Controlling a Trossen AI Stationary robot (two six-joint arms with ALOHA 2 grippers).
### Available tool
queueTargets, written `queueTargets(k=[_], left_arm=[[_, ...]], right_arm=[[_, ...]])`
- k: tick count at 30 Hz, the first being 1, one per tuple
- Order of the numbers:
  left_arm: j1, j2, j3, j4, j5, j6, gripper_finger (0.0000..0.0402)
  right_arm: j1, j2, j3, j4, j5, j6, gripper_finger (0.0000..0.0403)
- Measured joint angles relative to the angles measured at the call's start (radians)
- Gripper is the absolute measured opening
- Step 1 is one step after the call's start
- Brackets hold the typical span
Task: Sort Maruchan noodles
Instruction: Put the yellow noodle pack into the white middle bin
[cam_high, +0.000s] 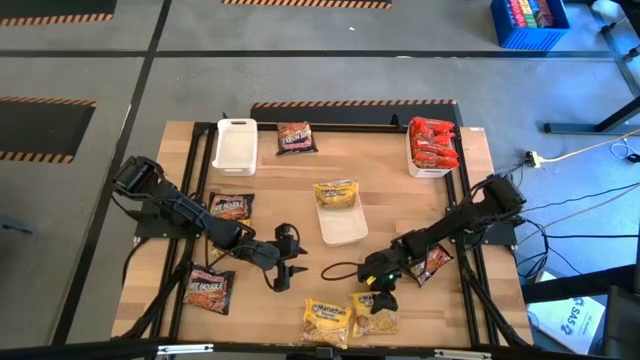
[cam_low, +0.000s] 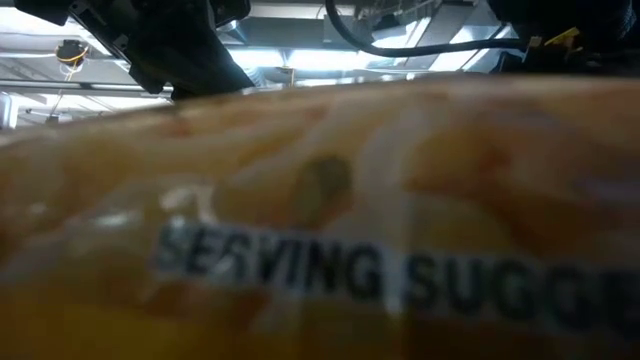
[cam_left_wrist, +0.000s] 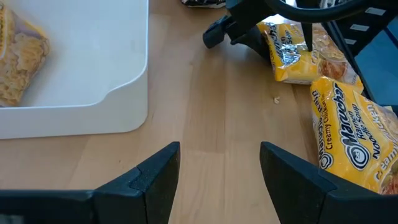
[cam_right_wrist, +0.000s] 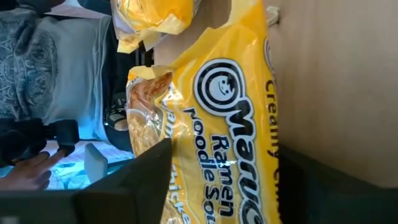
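Two yellow Maruchan noodle packets lie at the table's near edge, one (cam_high: 327, 320) to the left of the other (cam_high: 376, 312). My right gripper (cam_high: 383, 292) is low over the right-hand one (cam_right_wrist: 230, 124), open, with a finger on either side of it. My left gripper (cam_high: 290, 268) stands open over bare wood beside the middle white tray (cam_left_wrist: 124, 93), holding nothing. A third yellow packet (cam_high: 336, 193) lies on that tray's far end. Dark packets (cam_high: 230, 207) (cam_high: 208, 288) (cam_high: 432, 262) (cam_high: 296, 137) lie flat on the table. My right gripper has its fingers (cam_right_wrist: 146, 177) slanting down from the table's right, astride the yellow packet's printed face (cam_right_wrist: 217, 186). The packet lies flat on the table. Whether the fingers touch the wrapper I cannot tell.
A white tray (cam_high: 412, 165) at the far right holds red packets (cam_high: 433, 142). Another white tray (cam_high: 235, 145) stands at the far left. One yellow packet (cam_low: 320, 230) fills the low view. Beyond the near edge a person's hand (cam_right_wrist: 31, 171) shows.
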Motion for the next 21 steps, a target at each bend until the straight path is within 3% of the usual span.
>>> queueTargets(k=[4, 11, 16, 21], left_arm=[[0.001, 0.0, 0.0, 0.0, -0.005, 0.0, 0.0215], [0.002, 0.0, 0.0, 0.0, -0.006, 0.017, 0.0215], [0.002, 0.0, 0.0, 0.0, -0.017, 0.023, 0.0215], [0.002, 0.0, 0.0, 0.0, -0.026, 0.024, 0.0215]], right_arm=[[0.0, 0.0, -0.001, -0.002, -0.006, -0.028, 0.0169], [0.0, 0.002, -0.002, 0.003, -0.012, -0.112, 0.0024], [0.0, -0.009, 0.008, 0.002, 0.003, -0.157, 0.0011], [0.001, -0.061, 0.041, -0.095, 0.092, -0.222, 0.0003]])
